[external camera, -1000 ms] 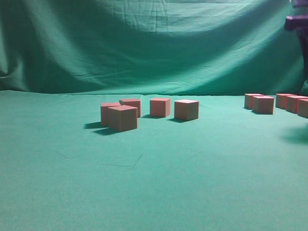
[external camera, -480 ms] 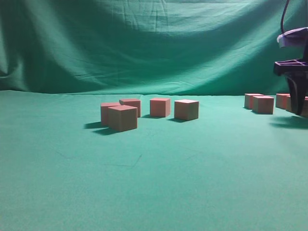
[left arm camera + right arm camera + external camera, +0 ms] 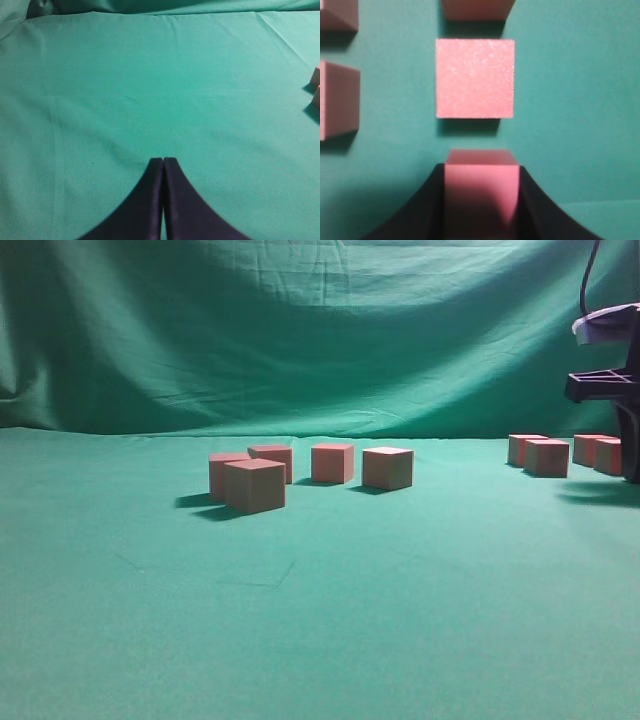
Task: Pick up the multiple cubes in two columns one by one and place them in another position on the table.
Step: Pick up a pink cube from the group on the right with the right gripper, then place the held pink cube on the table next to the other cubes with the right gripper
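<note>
A group of several reddish-pink cubes [image 3: 254, 486] stands mid-table on the green cloth table [image 3: 320, 620]. More cubes [image 3: 547, 457] sit in two columns at the far right. There my right gripper [image 3: 630, 455] reaches down at the frame's edge. In the right wrist view, my right gripper [image 3: 481, 169] has both fingers pressed against the sides of one cube [image 3: 480, 192]. The following cube [image 3: 475, 78] of that column lies just ahead, and the other column [image 3: 337, 100] is to the left. My left gripper [image 3: 163, 161] is shut and empty over bare cloth.
A wrinkled green backdrop [image 3: 320, 330] hangs behind the table. Two cube corners [image 3: 316, 76] show at the right edge of the left wrist view. Bare cloth [image 3: 470, 570] lies between the two cube groups and in front of them.
My right arm came down into view at the far right, over the nearest right-hand cube. Its jaws have narrowed onto that cube. The other cubes have not moved.
</note>
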You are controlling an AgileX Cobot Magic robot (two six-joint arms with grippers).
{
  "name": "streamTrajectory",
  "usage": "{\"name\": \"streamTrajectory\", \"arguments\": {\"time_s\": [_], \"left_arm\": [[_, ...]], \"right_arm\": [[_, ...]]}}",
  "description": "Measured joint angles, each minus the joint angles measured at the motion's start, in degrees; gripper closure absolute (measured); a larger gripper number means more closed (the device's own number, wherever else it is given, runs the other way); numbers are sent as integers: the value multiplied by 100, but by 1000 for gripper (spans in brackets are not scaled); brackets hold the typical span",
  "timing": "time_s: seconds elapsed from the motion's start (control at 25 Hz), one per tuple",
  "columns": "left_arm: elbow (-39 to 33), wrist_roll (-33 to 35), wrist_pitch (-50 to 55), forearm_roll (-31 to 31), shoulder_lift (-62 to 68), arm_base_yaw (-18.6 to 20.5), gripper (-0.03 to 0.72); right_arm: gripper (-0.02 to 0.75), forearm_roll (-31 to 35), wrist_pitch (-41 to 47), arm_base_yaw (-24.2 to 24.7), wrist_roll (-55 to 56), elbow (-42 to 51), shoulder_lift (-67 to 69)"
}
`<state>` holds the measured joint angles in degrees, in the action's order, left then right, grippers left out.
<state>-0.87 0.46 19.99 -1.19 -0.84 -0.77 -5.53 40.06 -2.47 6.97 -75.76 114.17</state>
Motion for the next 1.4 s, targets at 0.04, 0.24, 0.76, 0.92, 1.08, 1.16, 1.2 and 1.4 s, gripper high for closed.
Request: {"name": "streamTrajectory", "arguments": {"time_s": [0.04,0.24,0.76,0.92,1.08,1.16,1.2,1.4], "left_arm": [[0,0,0,0,0,0,688],[0,0,0,0,0,0,688],[0,0,0,0,0,0,688],[0,0,0,0,0,0,688],[0,0,0,0,0,0,688],[0,0,0,0,0,0,688],[0,0,0,0,0,0,688],[0,0,0,0,0,0,688]], "right_arm": [[482,0,102,0,0,-16,0],[482,0,632,0,-13,-120,-311],[482,467,1573,-828,-316,-144,-2635],[482,467,1524,-1826,-718,-36,-2788],[482,507,1422,-2919,-1331,167,-2625],[482,507,1339,-3324,-1743,167,-2422],[482,507,1312,-3521,-1921,167,-2296],[482,507,1026,-4168,-2506,167,-1674]]}}
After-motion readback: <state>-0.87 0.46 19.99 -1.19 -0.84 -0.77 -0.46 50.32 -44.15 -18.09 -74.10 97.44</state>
